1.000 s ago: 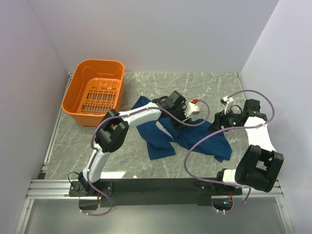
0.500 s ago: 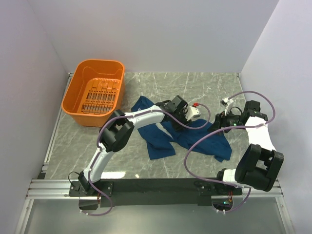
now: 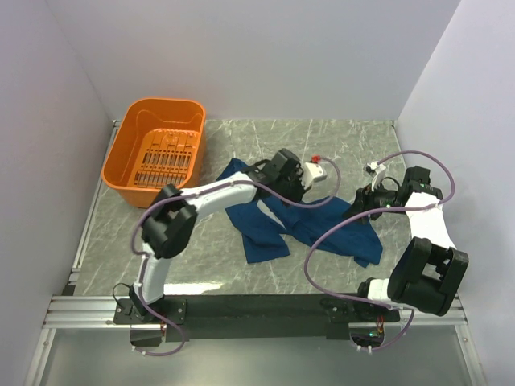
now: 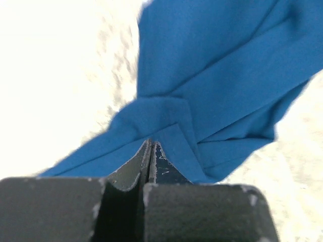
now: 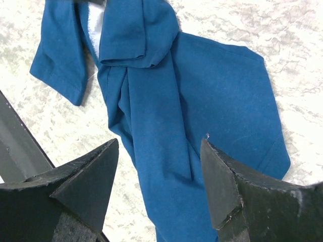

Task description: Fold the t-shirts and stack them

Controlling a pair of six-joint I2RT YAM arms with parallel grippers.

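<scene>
1. The left gripper (image 4: 151, 151) is closed and holds nothing at its tips.
2. The shirt spreads ahead of the gripper, crumpled on the table (image 3: 201, 257).
3. The right gripper (image 5: 159, 143) is open and holds nothing.
4. Below it lies the shirt, seen between its spread fingers (image 5: 91, 176).
5. The basket (image 3: 121, 165) stands well apart from both grippers.

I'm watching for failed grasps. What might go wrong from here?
The left gripper pinches only a thin fold of the t-shirt at its tips; it may slip on lifting. The shirt lies twisted, so pulling may bunch it further. The right arm's purple cable hangs over it and might snag.
</scene>
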